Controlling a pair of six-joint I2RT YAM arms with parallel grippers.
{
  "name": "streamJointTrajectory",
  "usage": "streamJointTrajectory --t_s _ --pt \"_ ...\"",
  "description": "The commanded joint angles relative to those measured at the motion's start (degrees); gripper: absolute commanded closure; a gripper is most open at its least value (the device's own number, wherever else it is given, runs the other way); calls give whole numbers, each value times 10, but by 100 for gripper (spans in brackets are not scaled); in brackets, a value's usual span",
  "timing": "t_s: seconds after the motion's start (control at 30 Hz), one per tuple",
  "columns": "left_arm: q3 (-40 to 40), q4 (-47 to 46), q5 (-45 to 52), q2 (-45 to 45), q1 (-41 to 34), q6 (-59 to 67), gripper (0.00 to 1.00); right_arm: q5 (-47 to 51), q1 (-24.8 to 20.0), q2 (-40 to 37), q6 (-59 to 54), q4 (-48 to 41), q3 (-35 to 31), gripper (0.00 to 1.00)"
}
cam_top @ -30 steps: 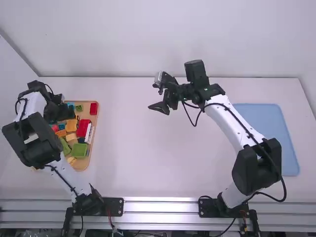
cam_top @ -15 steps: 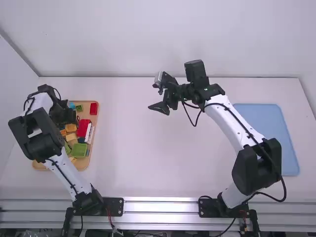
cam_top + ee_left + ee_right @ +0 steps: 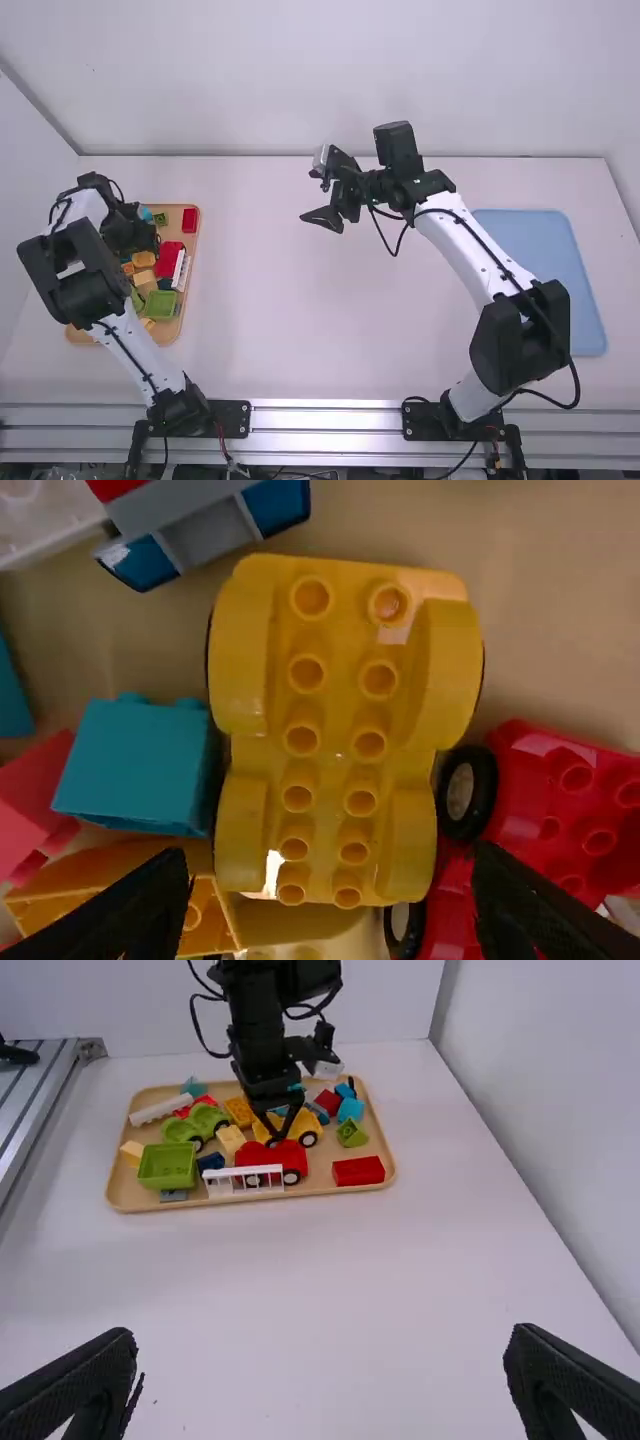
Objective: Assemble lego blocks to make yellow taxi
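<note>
Tan rectangular tray [image 3: 174,222], high view: nine o'clock on the white tabletop [image 3: 290,320].
Studded yellow plastic car base [image 3: 338,705], left wrist view: in that tray, below the left end effector [image 3: 333,905], fingers apart, gripping nothing.
Smooth yellow plastic: probably light and stiff, rather slippery.
Curved yellow wheel arches [image 3: 449,675]: best pinched squarely across, avoiding the red plastic wheeled base [image 3: 530,780] beside.
Right end effector [image 3: 322,1390], right wrist view: fingers apart, empty.

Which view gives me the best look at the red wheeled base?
The right wrist view: the red wheeled base appears side-on and nearly whole, partly behind the white fence. The high view shows it small, from above; the left wrist view, close up but cut off.
</note>
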Motion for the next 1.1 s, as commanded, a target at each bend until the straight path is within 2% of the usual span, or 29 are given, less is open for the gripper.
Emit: streamJointTrajectory --t_s 0.0,0.1,0.2,0.67,1.0,1.07 --pt "-7 -8 13 3 1 4 25 -3 0 5 1 -1 16 2" --pt "-8 -12 16 3 3 -12 25 -3 0 5 1 -1 16 2" --pt "-12 -4 -9 3 1 -36 31 -3 0 5 1 -1 16 2" --pt "-34 25 0 3 5 9 34 -3 0 5 1 -2 16 2" --pt "-63 67 7 3 2 7 31 -3 0 5 1 0 16 2" --pt "-63 71 7 3 2 4 28 -3 0 5 1 0 16 2"
